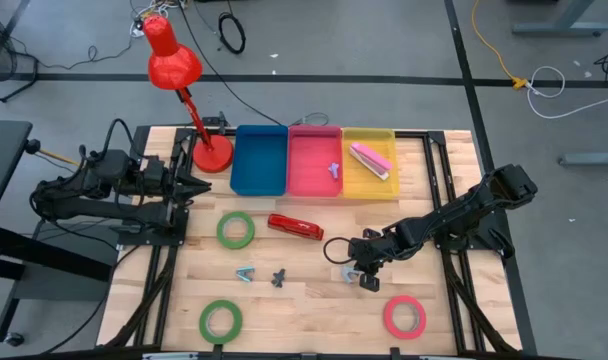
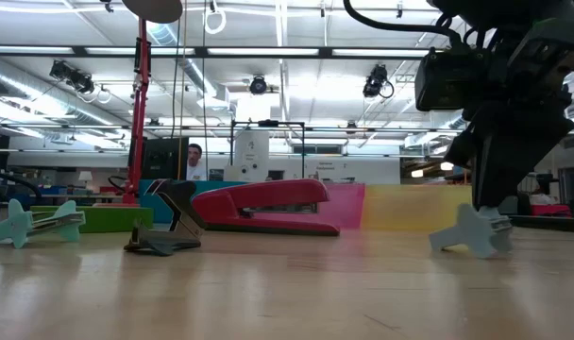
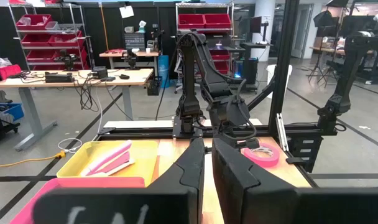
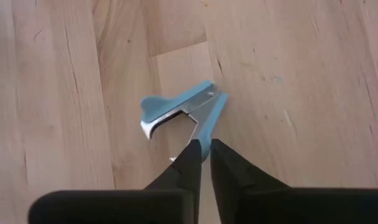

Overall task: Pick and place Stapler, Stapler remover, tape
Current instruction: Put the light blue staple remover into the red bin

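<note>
No legible writing is seen on any object.

In the high view the right gripper (image 1: 356,275) is lowered to the table between the red stapler (image 1: 295,227) and the red tape roll (image 1: 405,317). Its fingers (image 4: 190,163) are seen in the right wrist view nearly closed together at the open end of a light blue staple remover (image 4: 179,112) lying on the wood; whether it is actually pinched cannot be told. The low view shows this remover (image 2: 472,232) resting on the table under the gripper.

The left gripper (image 1: 197,187) is parked at the table's left edge beside the red lamp (image 1: 184,80), its fingers (image 3: 192,163) closed together.

A pink stapler (image 1: 370,160) lies in the yellow bin (image 1: 369,186), a small remover (image 1: 333,169) in the pink bin (image 1: 315,187); the blue bin (image 1: 259,185) stands beside them. Two green tape rolls (image 1: 236,230) (image 1: 221,320) lie left of centre, well apart. A second blue remover (image 1: 245,273) and a dark remover (image 1: 279,277) lie near each other mid-table. A person (image 2: 194,161) is seen only in the low view, beyond the table.
</note>
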Robot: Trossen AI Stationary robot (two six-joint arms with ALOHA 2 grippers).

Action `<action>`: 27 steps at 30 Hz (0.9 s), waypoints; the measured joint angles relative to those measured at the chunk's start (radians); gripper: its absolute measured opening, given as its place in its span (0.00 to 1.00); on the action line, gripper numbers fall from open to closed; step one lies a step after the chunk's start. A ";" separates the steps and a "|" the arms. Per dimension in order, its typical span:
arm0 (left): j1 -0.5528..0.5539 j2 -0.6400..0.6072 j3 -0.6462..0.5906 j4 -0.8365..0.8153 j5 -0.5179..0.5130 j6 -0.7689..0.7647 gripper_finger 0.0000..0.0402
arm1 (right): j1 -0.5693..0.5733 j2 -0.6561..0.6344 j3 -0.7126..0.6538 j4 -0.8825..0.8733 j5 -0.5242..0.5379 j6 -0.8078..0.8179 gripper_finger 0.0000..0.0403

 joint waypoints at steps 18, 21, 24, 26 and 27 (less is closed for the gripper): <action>0.000 0.000 0.000 0.000 0.000 0.000 0.09 | 0.000 -0.001 0.000 0.013 -0.045 -0.010 0.00; 0.000 0.000 0.000 0.000 0.000 0.000 0.09 | -0.001 -0.001 0.000 0.024 -0.049 -0.010 0.00; 0.000 0.000 0.000 0.000 0.000 0.000 0.09 | -0.006 -0.001 0.000 0.030 -0.054 -0.018 0.00; 0.000 0.000 0.000 0.000 0.000 0.000 0.09 | -0.010 -0.004 0.000 0.030 -0.054 -0.019 0.00; 0.000 0.000 0.000 0.000 0.000 0.000 0.09 | -0.013 -0.008 0.000 0.030 -0.054 -0.021 0.00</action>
